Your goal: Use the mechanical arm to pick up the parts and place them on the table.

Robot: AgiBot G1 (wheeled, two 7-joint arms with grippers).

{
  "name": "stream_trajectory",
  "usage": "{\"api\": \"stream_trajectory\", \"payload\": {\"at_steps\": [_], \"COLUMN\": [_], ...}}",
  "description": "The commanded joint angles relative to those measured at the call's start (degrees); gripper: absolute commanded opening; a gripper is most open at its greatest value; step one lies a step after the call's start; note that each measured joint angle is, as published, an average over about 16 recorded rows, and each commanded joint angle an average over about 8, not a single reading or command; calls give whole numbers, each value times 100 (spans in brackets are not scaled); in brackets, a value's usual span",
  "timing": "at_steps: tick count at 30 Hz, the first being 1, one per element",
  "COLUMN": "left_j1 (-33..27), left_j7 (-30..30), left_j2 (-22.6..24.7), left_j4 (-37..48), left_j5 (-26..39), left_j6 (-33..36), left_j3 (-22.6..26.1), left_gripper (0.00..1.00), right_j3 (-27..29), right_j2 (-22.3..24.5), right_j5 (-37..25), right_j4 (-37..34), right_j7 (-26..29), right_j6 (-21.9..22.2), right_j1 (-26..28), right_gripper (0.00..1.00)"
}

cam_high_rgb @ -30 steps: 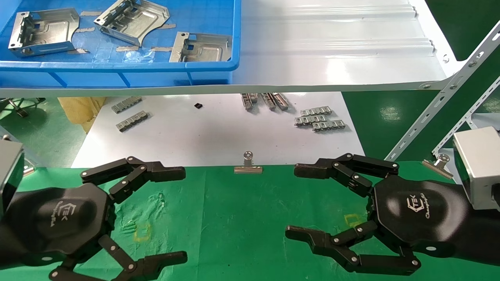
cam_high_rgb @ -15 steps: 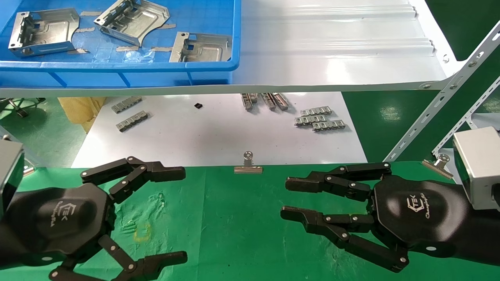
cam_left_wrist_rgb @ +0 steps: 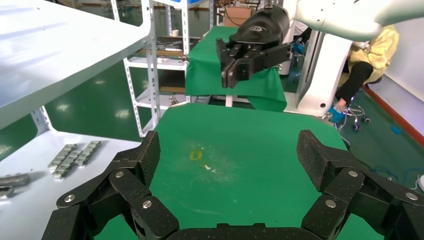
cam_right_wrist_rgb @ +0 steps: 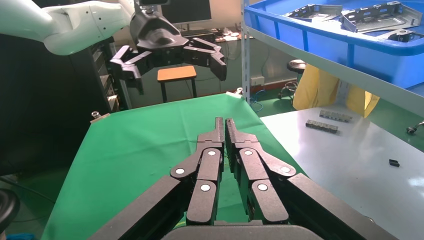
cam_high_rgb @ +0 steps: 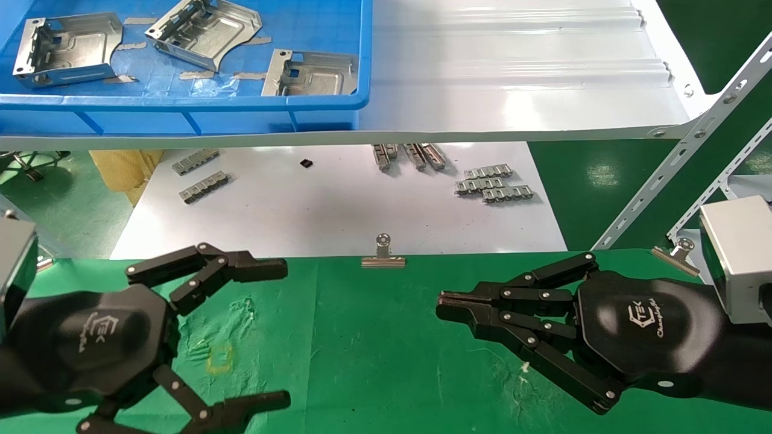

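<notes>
Two black arms, each ending in a hexagonal claw body: left claw, right claw. White logo on each body. Jointed linkage fingers studded with silver rivets. Silver wrist blocks behind; white upper-arm shells.

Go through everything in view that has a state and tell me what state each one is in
Left pincer: open, empty, above the green table.
Right pincer: shut, empty, above the table.
Parts: three, lying in the blue bin, not yet picked.
Binder clips: clamped on the cloth's edges.

Three parts, several binder clips.
</notes>
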Motion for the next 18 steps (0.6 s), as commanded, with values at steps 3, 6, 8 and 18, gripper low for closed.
{"api": "stream_trajectory", "payload": {"at_steps": [3, 6, 8, 18], "left_j1": [-428, -1190, -1746, -4034], "left_j7": [-20, -116, -174, 303], "left_j2": [56, 253, 454, 1647], "left_j4": [72, 435, 876, 4259], "left_j5": [120, 443, 759, 2474], "left_j6": [-138, -326, -443, -1784], "left_j3": [-36, 40, 169, 812], "left_gripper": [100, 100, 100, 100], "right_j3": [0, 0, 0, 0], "right_j2": [0, 0, 0, 0], "right_j5": [0, 0, 0, 0], "right_j4": [0, 0, 0, 0], "right_j7": [0, 0, 0, 0], "right_j6": [0, 0, 0, 0], "right_j1": [0, 0, 0, 0], "right_gripper": [0, 0, 0, 85]}}
